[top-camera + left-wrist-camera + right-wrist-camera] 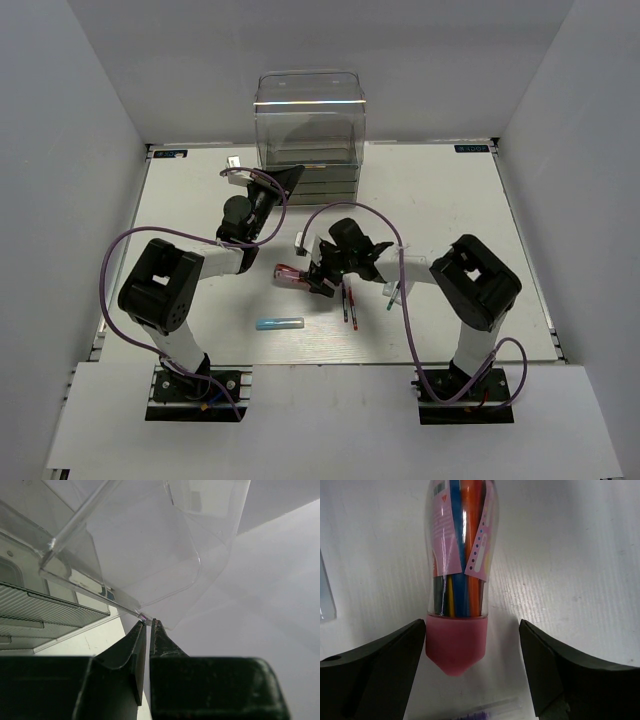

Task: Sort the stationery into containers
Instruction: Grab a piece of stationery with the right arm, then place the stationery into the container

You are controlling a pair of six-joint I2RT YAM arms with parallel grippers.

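The clear box organiser [310, 125] stands at the back centre, with drawers below [45, 612] and a see-through flap [145, 555]. My left gripper [291, 176] is at the middle of its front edge, jaws pressed together on the flap's thin lower edge [146, 621]. A stubby clear cylinder with a pink cap [456, 645], holding coloured pens, lies on the table [291, 276]. My right gripper [472, 650] is open, with the pink cap between its fingers and not touching them [322, 276]. A light blue stick [280, 324] lies near the front.
A thin red pen [348, 304] and a green pen [392, 293] lie under my right arm. A purple pen [480, 714] lies just below the pink cap. White walls enclose the table.
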